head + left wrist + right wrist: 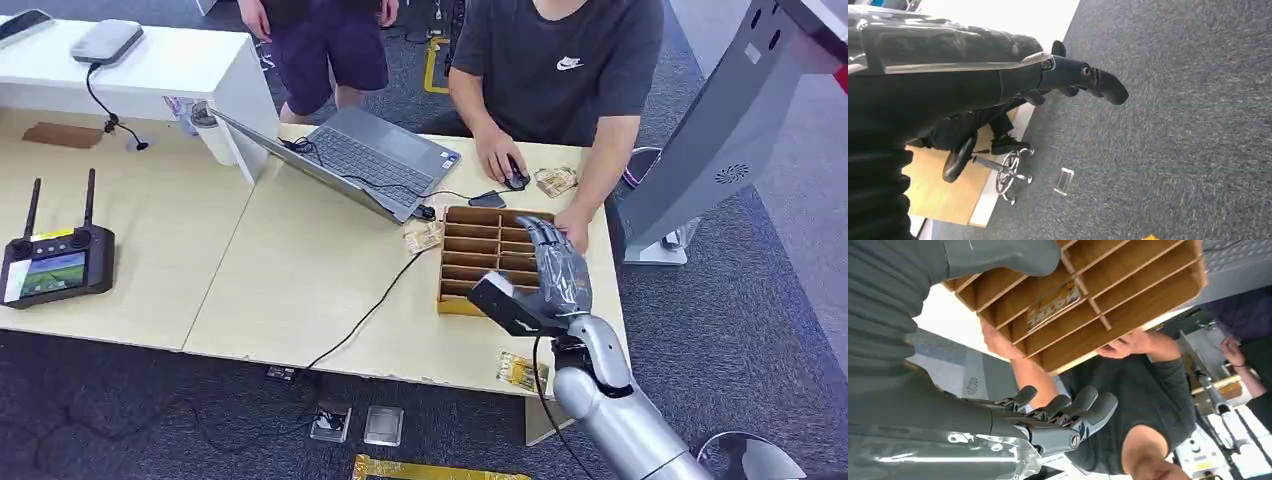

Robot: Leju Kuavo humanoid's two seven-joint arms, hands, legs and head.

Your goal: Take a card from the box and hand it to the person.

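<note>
I see the wooden box (480, 262) of divided slots on the table; one card (1054, 305) lies in a slot, its print unreadable. My right hand (553, 270) hovers above the box, fingers (1083, 405) spread, holding nothing. The left hand (1068, 75) hangs over carpet, fingers loosely curled, empty. The person's shirt (570, 62) bears a Nike swoosh.
</note>
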